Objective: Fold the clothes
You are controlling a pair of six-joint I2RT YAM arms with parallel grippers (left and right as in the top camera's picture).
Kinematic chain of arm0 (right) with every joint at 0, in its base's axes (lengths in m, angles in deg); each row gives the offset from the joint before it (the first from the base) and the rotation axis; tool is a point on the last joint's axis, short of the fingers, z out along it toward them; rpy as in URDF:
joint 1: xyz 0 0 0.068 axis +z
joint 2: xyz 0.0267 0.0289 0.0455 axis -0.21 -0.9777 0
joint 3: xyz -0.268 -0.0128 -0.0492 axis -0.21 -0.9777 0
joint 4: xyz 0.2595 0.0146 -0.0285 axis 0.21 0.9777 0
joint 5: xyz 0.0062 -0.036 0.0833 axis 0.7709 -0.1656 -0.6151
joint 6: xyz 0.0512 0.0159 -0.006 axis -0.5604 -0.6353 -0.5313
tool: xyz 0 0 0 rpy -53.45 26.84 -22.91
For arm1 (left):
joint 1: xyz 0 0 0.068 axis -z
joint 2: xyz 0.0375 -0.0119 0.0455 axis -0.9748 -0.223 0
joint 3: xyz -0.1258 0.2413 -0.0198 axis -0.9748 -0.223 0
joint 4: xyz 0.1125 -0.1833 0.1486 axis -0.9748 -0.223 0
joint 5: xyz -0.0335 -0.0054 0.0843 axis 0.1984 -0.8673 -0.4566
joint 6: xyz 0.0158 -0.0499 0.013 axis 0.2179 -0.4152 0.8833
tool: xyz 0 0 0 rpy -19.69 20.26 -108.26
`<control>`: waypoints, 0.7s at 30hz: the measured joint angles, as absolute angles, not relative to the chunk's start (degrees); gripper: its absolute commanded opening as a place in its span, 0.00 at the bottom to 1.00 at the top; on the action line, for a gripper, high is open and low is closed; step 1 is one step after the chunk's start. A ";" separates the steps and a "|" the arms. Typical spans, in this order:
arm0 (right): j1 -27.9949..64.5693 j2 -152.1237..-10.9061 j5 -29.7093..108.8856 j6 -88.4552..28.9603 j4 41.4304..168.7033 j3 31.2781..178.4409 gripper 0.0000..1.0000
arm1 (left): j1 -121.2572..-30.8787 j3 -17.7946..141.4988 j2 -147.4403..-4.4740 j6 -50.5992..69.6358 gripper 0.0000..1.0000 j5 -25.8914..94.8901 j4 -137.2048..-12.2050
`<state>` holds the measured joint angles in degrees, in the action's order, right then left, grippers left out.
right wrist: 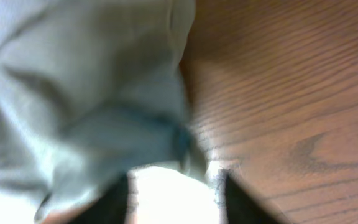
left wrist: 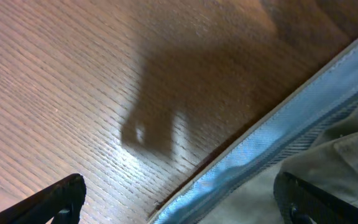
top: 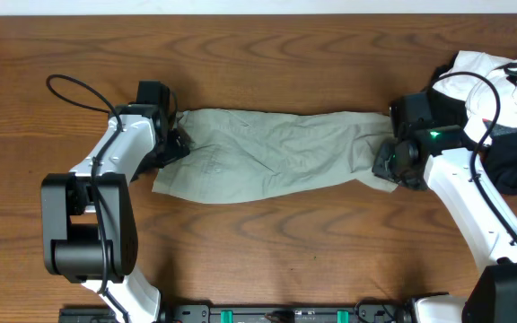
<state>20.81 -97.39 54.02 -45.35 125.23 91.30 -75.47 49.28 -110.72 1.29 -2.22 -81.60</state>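
Observation:
The clothes [top: 276, 152], a wrinkled khaki garment, lie stretched left to right across the middle of the table. At its left end my left gripper [top: 176, 144] stands wide open. In the left wrist view its stitched hem [left wrist: 272, 140] runs diagonally between the fingers [left wrist: 55, 202], and the left gripper [left wrist: 182, 202] straddles that edge without pinching it. At the right end sits my right gripper [top: 386, 163]. The right wrist view is blurred. It shows the right gripper [right wrist: 176, 199] with jaws apart, pale cloth [right wrist: 73, 81] bunched ahead of them and lying in the gap.
A heap of black and white garments [top: 510, 99] lies at the far right, just behind the right arm. Bare wooden table [top: 267, 251] stretches in front of the khaki garment and behind it.

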 measured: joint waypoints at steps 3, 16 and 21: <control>20.81 -97.39 53.19 -43.78 126.43 91.30 0.95 | -75.47 49.28 -110.70 2.16 0.98 -0.97 -81.64; 17.45 -97.20 44.08 -37.29 128.16 93.07 0.97 | -76.19 49.28 -99.51 3.26 0.98 3.44 -82.65; 17.49 -97.18 38.40 -33.73 128.18 93.07 0.98 | -75.77 49.28 -97.32 5.33 0.98 11.55 -82.67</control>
<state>17.49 -97.18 38.40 -33.73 128.18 93.07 -75.77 49.28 -97.32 5.33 11.55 -82.67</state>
